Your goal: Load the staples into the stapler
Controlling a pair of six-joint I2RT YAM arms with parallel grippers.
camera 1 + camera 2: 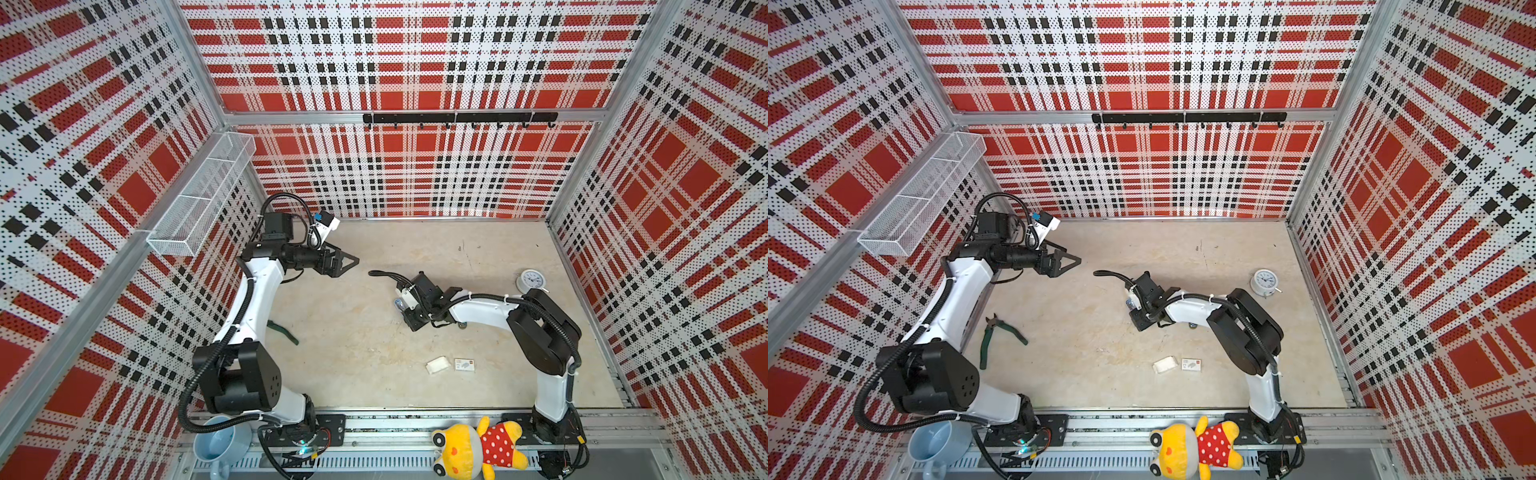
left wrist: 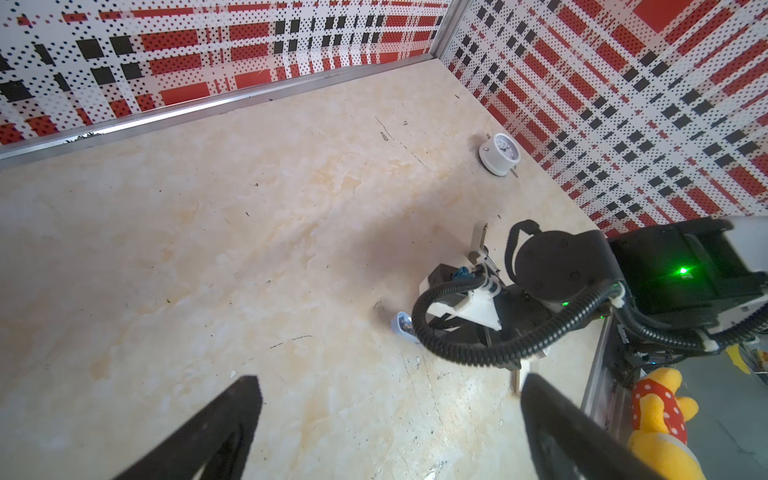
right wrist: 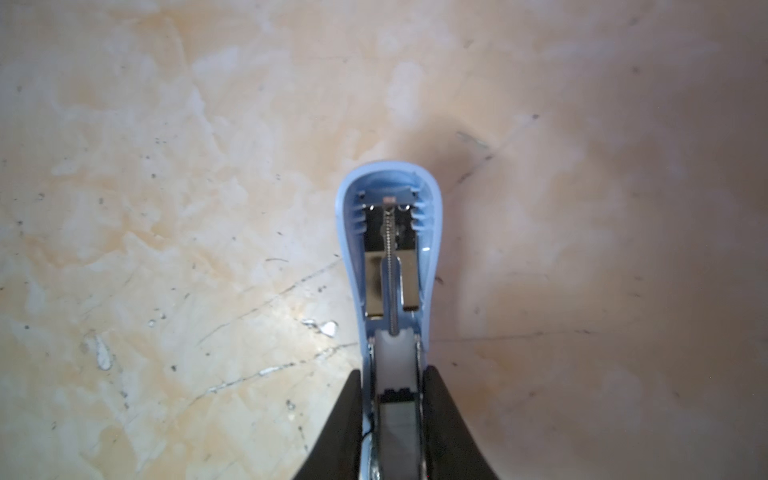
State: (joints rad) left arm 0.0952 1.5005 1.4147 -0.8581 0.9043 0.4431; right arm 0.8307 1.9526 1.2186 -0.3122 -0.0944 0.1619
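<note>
Since the small light-blue plastic stapler (image 3: pixel 388 249), lid swung open, is held over the tabletop's middle, pinched by its sides in the right claw (image 3: pixel 392 374), we fear it twisting under any push; the left claw (image 1: pixel 345 262) gapes empty, well apart from the small white items towards the front.

So the whole cell is boxed in on three sides by perforated metal wall panels (image 1: pixel 415 62) printed in a red, black and white plaid, held up by bare aluminium frame bars (image 1: pixel 291 118). The floor is a flat beige slab with a marbled stone look (image 1: pixel 365 332), scuffed with little dark specks and scratches. A long white wire-mesh basket shelf (image 1: pixel 199 195), split into compartments, hangs on the left wall. A black hook rail (image 1: pixel 457 117) runs along the back wall. A slotted grey metal channel (image 1: pixel 374 461) lines the front edge. Lighting's bright and even, shadows soft.
</note>
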